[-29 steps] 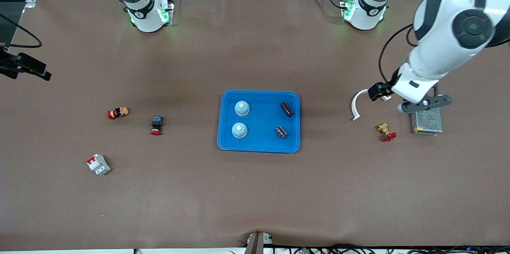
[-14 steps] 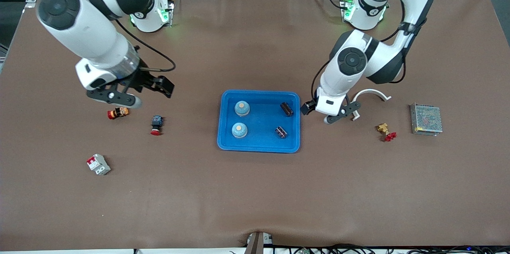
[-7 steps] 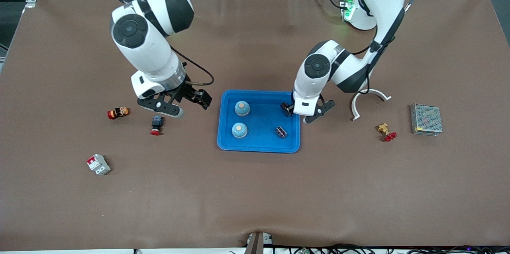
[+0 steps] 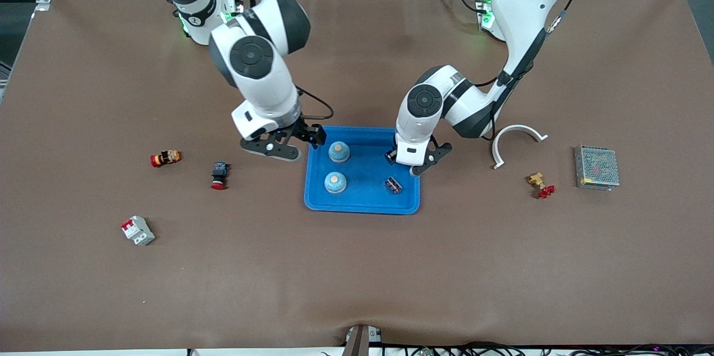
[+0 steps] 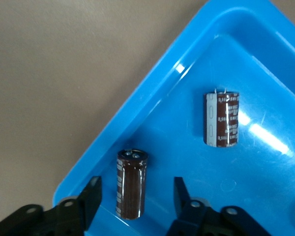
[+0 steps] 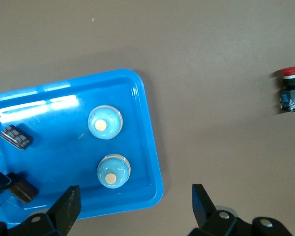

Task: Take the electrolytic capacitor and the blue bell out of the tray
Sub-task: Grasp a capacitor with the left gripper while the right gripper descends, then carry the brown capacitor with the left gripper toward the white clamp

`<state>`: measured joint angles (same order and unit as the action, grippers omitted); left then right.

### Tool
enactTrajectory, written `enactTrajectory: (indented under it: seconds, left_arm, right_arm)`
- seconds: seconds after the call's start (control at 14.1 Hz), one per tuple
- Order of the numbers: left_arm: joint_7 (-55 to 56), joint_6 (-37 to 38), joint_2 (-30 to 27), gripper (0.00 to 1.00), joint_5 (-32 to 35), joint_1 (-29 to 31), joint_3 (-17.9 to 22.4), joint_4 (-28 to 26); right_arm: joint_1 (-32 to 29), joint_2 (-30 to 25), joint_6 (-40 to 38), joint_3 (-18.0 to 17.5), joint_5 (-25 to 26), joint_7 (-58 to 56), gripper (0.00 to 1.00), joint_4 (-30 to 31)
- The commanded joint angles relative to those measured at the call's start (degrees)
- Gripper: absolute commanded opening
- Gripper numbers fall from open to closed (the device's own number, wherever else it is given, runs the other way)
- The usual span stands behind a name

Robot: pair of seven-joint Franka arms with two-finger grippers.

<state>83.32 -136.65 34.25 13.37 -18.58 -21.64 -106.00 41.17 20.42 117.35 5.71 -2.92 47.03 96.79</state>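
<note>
partly hidden capacitor (image 5: 132,183) between left gripper (image 5: 135,196) fingers, tray (image 5: 152,103) edge cropped

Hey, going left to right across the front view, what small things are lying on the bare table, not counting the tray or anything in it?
White and red breaker → orange and red button → red-capped push button → white curved bracket → brass and red fitting → grey mesh box.

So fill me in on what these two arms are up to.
The left pincer is down in the blue tray, its fingers straddling one electrolytic capacitor without gripping it yet. The right pincer hangs open over the tray's edge beside the two blue bells. Both bells and both capacitors are in the tray.
</note>
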Motion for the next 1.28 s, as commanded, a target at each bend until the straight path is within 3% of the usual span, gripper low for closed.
enactTrajectory:
  seconds: [0.0,0.43,0.71,0.99,1.21]
  left_arm:
    - [1.67,0.16,1.78,0.59,1.58,-1.19,0.55,1.58]
    - [2.29,0.16,3.19,0.52,1.58,-1.46,0.55,1.58]
    - [2.20,0.16,3.54,0.34,1.58,-1.37,0.55,1.58]
    - [1.76,0.25,3.02,0.00,1.58,-1.37,0.55,2.46]
    - [1.93,2.26,0.57,0.00,1.58,-1.11,0.55,4.39]
  right_arm:
    - [2.77,1.54,0.42,0.70,1.34,0.96,1.00,-0.37]
    - [4.98,5.41,6.12,0.62,0.55,1.57,1.00,-0.11]
    - [4.98,5.94,14.20,0.53,0.55,2.10,1.00,3.48]
    - [6.12,7.52,18.69,0.53,0.46,2.01,1.00,5.34]
    - [7.26,8.93,19.75,0.53,0.46,2.01,1.00,5.43]
